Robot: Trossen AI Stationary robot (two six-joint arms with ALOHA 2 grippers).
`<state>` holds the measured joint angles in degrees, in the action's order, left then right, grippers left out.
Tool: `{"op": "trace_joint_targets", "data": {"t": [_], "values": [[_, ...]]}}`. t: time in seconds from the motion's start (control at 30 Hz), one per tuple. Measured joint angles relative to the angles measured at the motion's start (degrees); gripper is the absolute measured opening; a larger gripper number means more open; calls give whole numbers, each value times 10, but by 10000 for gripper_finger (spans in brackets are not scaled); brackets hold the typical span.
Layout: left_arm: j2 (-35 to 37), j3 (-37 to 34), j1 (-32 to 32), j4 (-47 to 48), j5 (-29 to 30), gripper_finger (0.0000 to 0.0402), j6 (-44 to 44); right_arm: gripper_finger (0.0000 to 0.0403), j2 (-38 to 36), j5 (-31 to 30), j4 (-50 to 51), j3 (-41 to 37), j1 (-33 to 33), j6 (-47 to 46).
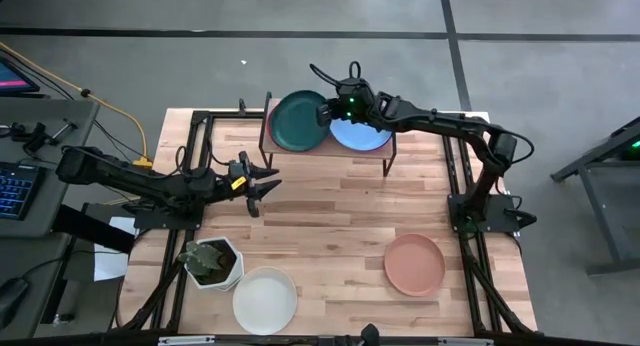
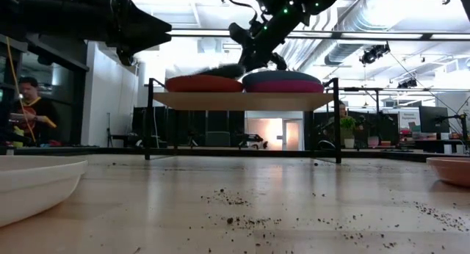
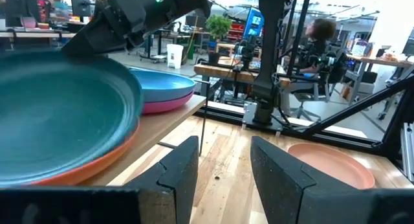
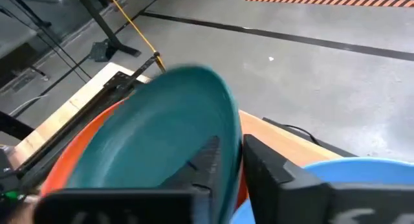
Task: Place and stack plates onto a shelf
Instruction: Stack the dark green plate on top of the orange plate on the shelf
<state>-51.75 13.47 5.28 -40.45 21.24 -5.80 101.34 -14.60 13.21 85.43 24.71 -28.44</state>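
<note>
Teal plate [image 1: 299, 121], pinched at its rim by our right gripper [image 1: 326, 114], sits tilted on the red plate [image 4: 71, 153] on the shelf [image 1: 372, 154]; released crooked, it may slide off. Left gripper [image 1: 262, 182] waits open.

The wooden shelf [image 1: 330, 146] stood at the table's far edge. On it, the teal plate [image 1: 300, 121] lay tilted on a red plate [image 3: 77, 175], beside the blue plate [image 1: 362, 136] stacked on a pink plate [image 3: 169, 104]. The white plate [image 1: 265, 300] and salmon plate [image 1: 414, 264] sat flat near the front.

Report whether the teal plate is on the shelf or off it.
On: the teal plate lies atop the red plate on the shelf, its rim between the right gripper's fingers.
</note>
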Motion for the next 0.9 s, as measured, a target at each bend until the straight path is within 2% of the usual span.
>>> {"op": "trace_joint_targets", "data": {"t": [0.2, 0.43, 0.63, 0.73, 0.9], "values": [[0, 0, 0, 0, 0, 131, 0, 120, 2, 1, -6, 0, 0, 26], [0, 0, 0, 2, 0, 131, 0, 158, -53, 2, 36, -1, -2, 102], [0, 0, 0, 2, 0, 131, 0, 161, -121, 2, 166, 0, -30, 163], [0, 0, 0, 1, 0, 131, 0, 158, -129, -2, 188, 0, -59, 169], [0, 0, 0, 0, 0, 131, -1, 121, -97, -71, 186, 0, -104, 177]]}}
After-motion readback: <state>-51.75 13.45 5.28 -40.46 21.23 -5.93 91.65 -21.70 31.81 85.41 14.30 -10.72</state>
